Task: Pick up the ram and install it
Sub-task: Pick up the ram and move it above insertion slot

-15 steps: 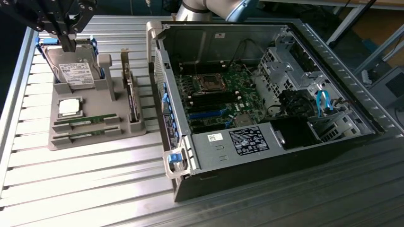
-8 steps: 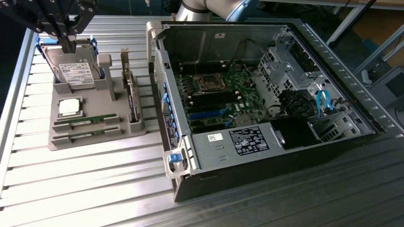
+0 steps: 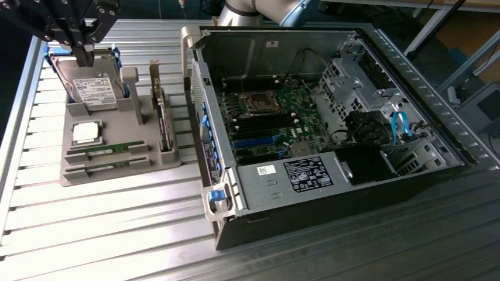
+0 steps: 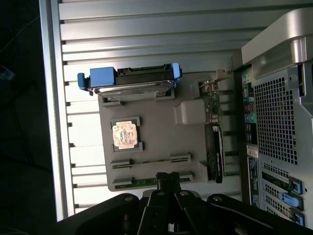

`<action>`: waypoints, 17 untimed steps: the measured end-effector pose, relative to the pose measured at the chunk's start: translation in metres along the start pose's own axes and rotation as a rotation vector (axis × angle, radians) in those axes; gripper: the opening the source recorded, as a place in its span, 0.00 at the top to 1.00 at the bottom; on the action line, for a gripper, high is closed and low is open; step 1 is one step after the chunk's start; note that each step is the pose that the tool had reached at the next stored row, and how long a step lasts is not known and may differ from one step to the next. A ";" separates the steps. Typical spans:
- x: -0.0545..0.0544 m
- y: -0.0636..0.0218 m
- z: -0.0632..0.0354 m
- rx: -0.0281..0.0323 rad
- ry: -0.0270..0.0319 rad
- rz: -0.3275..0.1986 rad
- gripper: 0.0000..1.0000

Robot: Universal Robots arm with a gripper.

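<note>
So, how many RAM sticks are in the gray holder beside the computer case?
2. Both sit edge-up in the gray holder, past the processor chip: inner ram stick next to the chip, outer ram stick by the holder's edge. Others inside the case could be hidden.

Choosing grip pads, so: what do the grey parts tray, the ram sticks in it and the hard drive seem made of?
The parts tray looks like matte grey plastic: dull even colour, blocky moulded slots. The ram sticks are green circuit board, seen edge-on. The hard drive looks like bare silvery metal under a white paper-like label.
</note>
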State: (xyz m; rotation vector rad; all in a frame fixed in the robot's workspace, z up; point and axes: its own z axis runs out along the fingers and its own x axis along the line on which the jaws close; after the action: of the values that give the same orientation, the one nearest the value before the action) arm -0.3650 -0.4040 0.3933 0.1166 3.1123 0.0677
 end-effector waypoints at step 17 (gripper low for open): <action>0.000 0.0000 0.0000 -0.0028 0.0050 -0.112 0.90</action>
State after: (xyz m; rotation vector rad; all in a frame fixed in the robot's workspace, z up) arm -0.3650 -0.4040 0.3933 -0.0581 3.1164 0.0699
